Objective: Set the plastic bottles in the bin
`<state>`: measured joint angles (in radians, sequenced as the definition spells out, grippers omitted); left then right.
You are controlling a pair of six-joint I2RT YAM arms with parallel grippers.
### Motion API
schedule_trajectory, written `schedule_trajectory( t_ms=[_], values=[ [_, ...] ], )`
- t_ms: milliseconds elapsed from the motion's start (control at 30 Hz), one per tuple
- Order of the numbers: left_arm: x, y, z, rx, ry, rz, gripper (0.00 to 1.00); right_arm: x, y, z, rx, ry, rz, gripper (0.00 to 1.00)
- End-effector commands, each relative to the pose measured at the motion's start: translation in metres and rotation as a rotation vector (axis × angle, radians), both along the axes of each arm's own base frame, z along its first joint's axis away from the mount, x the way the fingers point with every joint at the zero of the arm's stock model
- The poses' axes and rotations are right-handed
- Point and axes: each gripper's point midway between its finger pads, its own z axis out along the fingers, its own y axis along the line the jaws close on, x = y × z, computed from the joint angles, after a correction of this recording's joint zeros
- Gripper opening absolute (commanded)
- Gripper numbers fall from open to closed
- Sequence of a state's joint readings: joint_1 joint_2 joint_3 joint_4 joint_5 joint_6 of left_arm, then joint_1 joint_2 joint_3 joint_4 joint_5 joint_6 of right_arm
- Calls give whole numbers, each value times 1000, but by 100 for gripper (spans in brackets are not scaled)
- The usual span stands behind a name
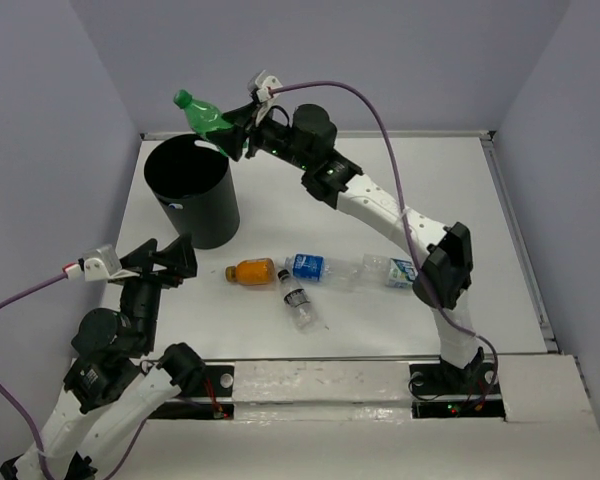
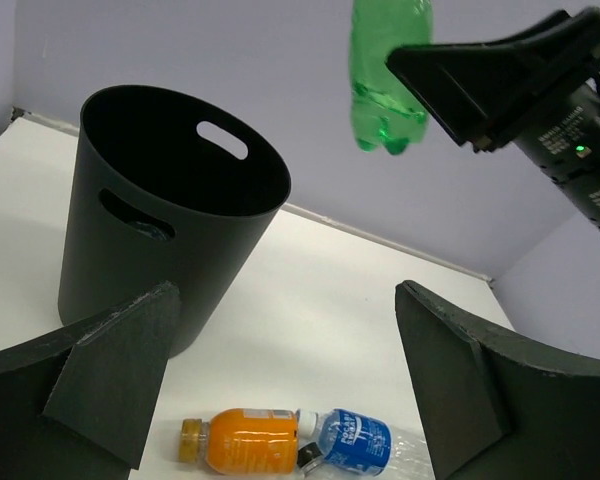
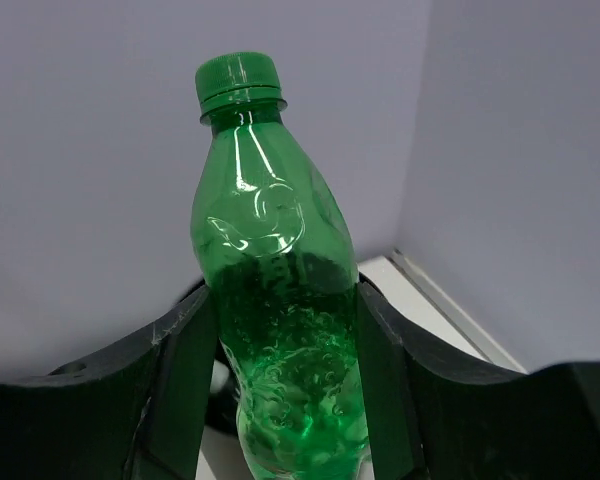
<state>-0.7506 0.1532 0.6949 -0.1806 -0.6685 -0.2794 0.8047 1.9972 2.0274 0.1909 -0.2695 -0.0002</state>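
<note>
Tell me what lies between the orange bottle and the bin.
Nothing lies there. In the top external view, the stretch of white table between the orange bottle and the bin is bare.

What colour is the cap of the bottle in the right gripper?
Green, like the bottle; the cap shows best in the right wrist view.

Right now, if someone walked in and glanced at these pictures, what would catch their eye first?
The bright green bottle stands out most, clamped in the right gripper and held in the air by the far rim of the tall black bin. Next comes the orange bottle, lying on the white table near the bin's foot, beside three clear bottles.
</note>
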Motion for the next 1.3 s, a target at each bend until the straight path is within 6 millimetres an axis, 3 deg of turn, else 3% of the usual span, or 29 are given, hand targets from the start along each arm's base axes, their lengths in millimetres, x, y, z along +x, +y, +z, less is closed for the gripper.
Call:
schedule_trajectory(
  t_ms=[0, 33, 67, 100, 133, 167, 233, 267, 333, 367, 400, 467, 567, 600, 633, 700, 733, 800, 833, 933, 1133, 1267],
  values=[
    [-2, 11, 6, -43, -24, 42, 99, -7, 40, 46, 246, -38, 99, 30],
    [-2, 11, 6, -45, -23, 43, 99, -2, 44, 44, 260, -32, 100, 30],
    [-2, 11, 6, -47, -23, 46, 99, 6, 60, 22, 260, 6, 103, 31],
    [-2, 12, 6, -46, -24, 47, 99, 10, 65, 19, 273, 11, 103, 31],
    [-3, 11, 7, -47, -25, 45, 99, 9, 65, 32, 308, -11, 112, 36],
    [-2, 11, 6, -45, -24, 47, 99, 19, 76, 8, 291, 9, 111, 42],
    [-2, 11, 6, -43, -23, 44, 99, 20, 85, 3, 285, 13, 98, 65],
    [-2, 11, 6, -45, -23, 45, 99, 23, 85, 2, 272, 17, 88, 83],
    [-3, 12, 6, -47, -25, 48, 99, 21, 80, 6, 270, 9, 74, 91],
    [-3, 13, 6, -50, -25, 50, 99, 24, 82, -12, 233, 26, 64, 91],
    [-3, 13, 6, -50, -26, 52, 99, 14, 70, 13, 254, -4, 63, 91],
    [-3, 13, 6, -47, -25, 51, 99, 2, 57, 21, 221, -22, 65, 90],
    [-3, 13, 5, -48, -20, 53, 99, -13, 42, 7, 123, -46, 63, 82],
    [-3, 14, 5, -49, -20, 54, 99, -17, 41, -41, 26, 6, 75, 78],
    [-3, 14, 5, -51, -21, 56, 99, -30, 26, -36, -29, -39, 78, 71],
    [-4, 14, 5, -53, -23, 54, 99, -47, 17, -73, -153, -19, 128, 70],
    [-3, 13, 5, -52, -21, 52, 99, -59, 6, -113, -252, 49, 150, 70],
    [-1, 10, 4, -45, -14, 46, 99, -75, -3, -149, -361, 80, 213, 76],
    [0, 8, 4, -38, -10, 42, 99, -85, -11, -179, -444, 141, 238, 83],
    [4, 6, 2, -28, 3, 43, 99, -102, -25, -225, -568, 244, 290, 91],
    [5, 6, 1, -22, 3, 49, 99, -116, -23, -274, -696, 317, 346, 97],
    [7, 4, 0, -15, 9, 49, 99, -111, -14, -296, -757, 319, 330, 98]
  ],
)
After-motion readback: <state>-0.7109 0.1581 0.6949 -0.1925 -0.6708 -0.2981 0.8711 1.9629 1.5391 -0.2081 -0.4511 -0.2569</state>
